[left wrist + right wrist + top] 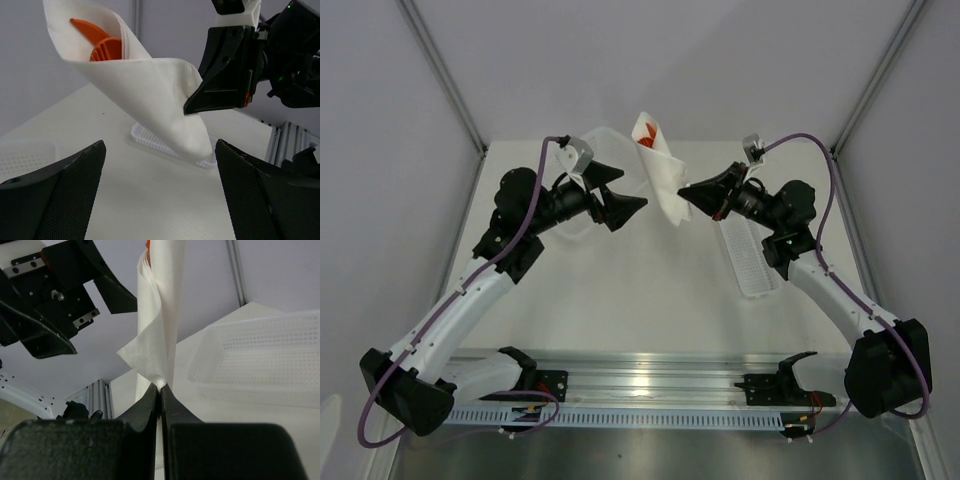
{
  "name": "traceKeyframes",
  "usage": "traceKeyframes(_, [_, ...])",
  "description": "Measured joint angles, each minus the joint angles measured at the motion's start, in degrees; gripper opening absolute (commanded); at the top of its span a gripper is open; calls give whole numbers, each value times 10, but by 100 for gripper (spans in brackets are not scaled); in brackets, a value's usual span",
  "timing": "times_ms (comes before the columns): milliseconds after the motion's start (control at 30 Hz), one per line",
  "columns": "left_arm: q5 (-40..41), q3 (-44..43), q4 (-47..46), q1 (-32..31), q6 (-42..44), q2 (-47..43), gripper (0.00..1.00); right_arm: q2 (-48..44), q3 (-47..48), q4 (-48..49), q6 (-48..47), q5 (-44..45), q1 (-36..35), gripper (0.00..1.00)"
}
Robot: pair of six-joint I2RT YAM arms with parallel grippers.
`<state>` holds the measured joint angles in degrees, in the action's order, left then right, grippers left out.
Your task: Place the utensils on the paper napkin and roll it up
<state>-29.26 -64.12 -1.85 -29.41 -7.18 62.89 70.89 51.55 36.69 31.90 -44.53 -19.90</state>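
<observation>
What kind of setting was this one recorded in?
Probably a lab test cell: plain white table, bare grey wall panels around it, and black-and-white left robot arm and right robot arm on a silver aluminium rail.

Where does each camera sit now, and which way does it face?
Top external: above, behind both arms' bases, looking down at the folded white paper napkin raised between them.
Left wrist: faces right; left gripper's open fingers frame the napkin.
Right wrist: faces left; right gripper's shut fingers pinch the napkin.
Shared by all: the napkin.
</observation>
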Motion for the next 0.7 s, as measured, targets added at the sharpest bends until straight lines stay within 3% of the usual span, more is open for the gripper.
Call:
traceKeyframes(333, [-50, 7, -66, 16, -92, 26, 93, 49, -1, 127, 52, -32, -7, 0])
traceKeyframes(567, [-54, 6, -86, 21, -130, 72, 88, 71, -1, 155, 52, -41, -31, 0])
traceKeyframes(700, [-58, 6, -92, 30, -149, 79, 80, 73, -1, 158, 51, -45, -32, 0])
